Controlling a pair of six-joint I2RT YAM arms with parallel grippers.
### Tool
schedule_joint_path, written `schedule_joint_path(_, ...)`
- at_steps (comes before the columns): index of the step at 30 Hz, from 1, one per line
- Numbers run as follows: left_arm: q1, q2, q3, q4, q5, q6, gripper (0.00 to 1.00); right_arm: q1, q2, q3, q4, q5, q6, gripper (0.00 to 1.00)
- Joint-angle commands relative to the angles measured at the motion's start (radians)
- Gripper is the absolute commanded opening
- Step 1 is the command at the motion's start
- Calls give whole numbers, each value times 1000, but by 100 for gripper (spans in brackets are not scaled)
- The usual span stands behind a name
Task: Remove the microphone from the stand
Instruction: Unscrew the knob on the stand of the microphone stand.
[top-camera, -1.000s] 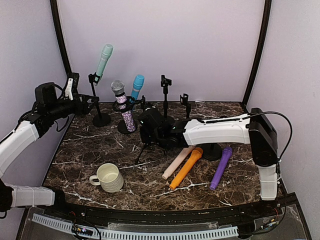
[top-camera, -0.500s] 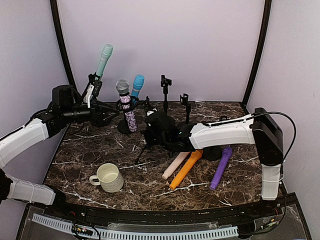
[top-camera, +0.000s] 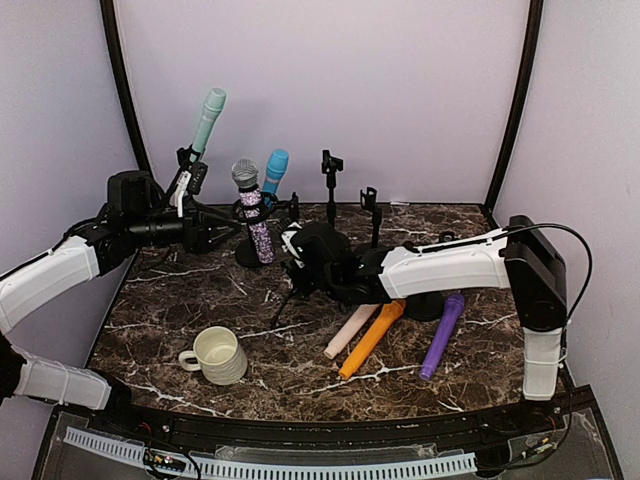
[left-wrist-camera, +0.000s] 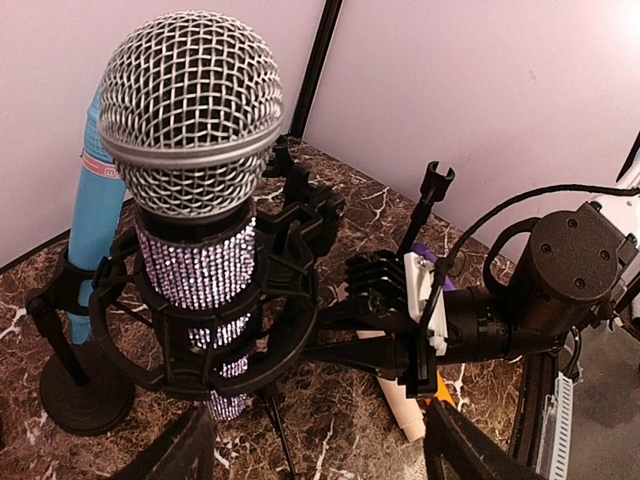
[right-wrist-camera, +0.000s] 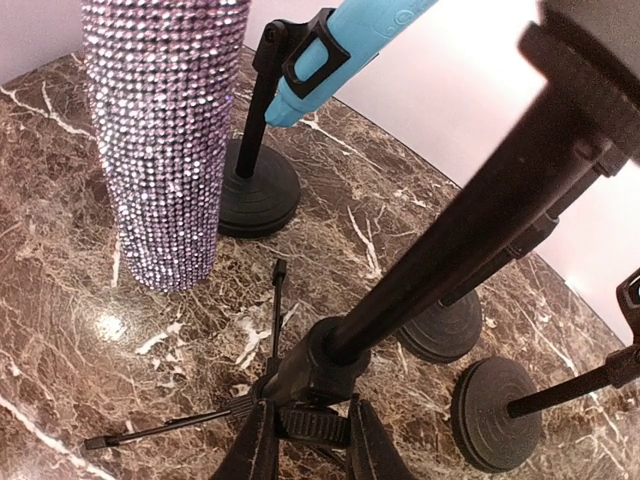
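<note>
Left gripper (left-wrist-camera: 320, 440): jaws spread wide, holding nothing, pointed at the glitter microphone (left-wrist-camera: 195, 270). Right gripper (right-wrist-camera: 312, 428): jaws clenched on the tripod stand (right-wrist-camera: 450, 230) at the base of its pole, just above the legs.

Glitter microphone stands upright in the stand's black shock mount (left-wrist-camera: 275, 320), toward the far-left corner of the surface (top-camera: 170, 300), mesh head above the ring.

Hard to make out: the left jaw tips are cut off by the frame's bottom edge in the wrist view; from above I cannot tell whether they touch the mount. The tripod hub is hidden by the right jaws.

Far edge is crowded: blue microphone (top-camera: 274, 170) just beside, teal microphone (top-camera: 208, 118) at the left. Bare marble lies between the tripod legs and the mug (top-camera: 218, 354) near the front edge.
</note>
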Motion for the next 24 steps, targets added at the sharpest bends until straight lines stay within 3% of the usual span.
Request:
schedule_joint_path(1, -5, -7, 16, 20, -11, 4, 74, 2, 17, 0, -146, -23, -170, 13)
schedule_joint_path(11, -5, -25, 15, 14, -30, -1, 74, 21, 4, -5, -177, 43, -318, 18)
schedule_joint_path(17, -5, -47, 7, 18, -56, -1, 74, 20, -82, -58, -116, -55, -228, 55)
schedule_joint_path(24, -5, -58, -1, 28, -73, -2, 74, 20, -247, -172, -28, -165, -72, 70)
